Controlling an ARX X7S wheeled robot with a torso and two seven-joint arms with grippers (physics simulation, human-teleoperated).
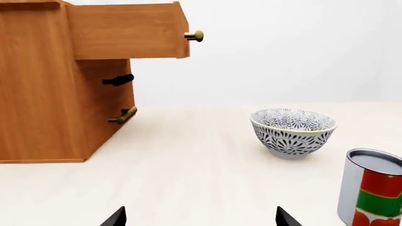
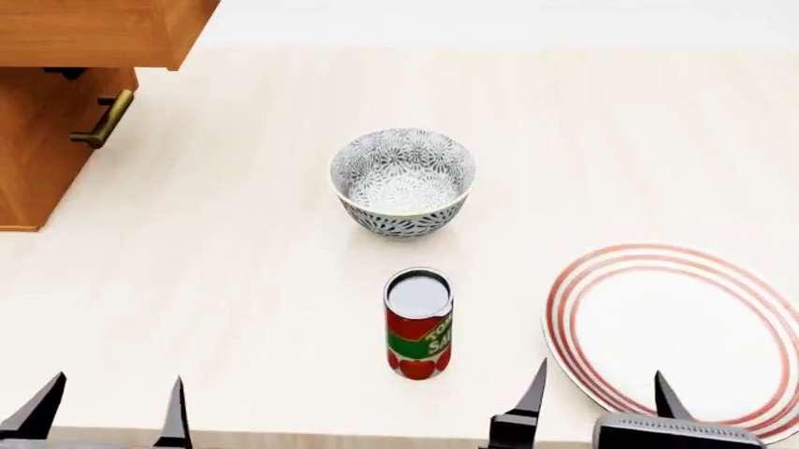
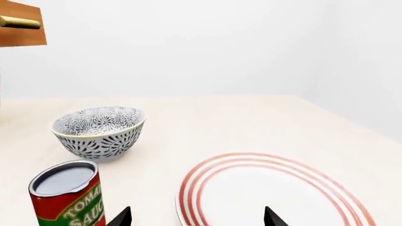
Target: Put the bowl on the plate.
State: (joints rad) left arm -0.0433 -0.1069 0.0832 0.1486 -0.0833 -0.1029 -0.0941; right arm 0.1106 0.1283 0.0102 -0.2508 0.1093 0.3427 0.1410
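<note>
Both pincers stand wide apart with nothing between the tips: the left gripper (image 2: 110, 407) hangs over the table (image 2: 225, 281) at its near edge, well apart from everything, and the right gripper (image 2: 597, 391) hangs over the near rim of the plate (image 2: 680, 327), with contact not discernible. The cabinet (image 2: 50, 103) at far left is cut off by the frame, its top drawer pulled out, and only the tips of each gripper show. The bowl (image 2: 402, 181) sits upright mid-table, off the plate, with the can (image 2: 418, 323) standing just nearer.
</note>
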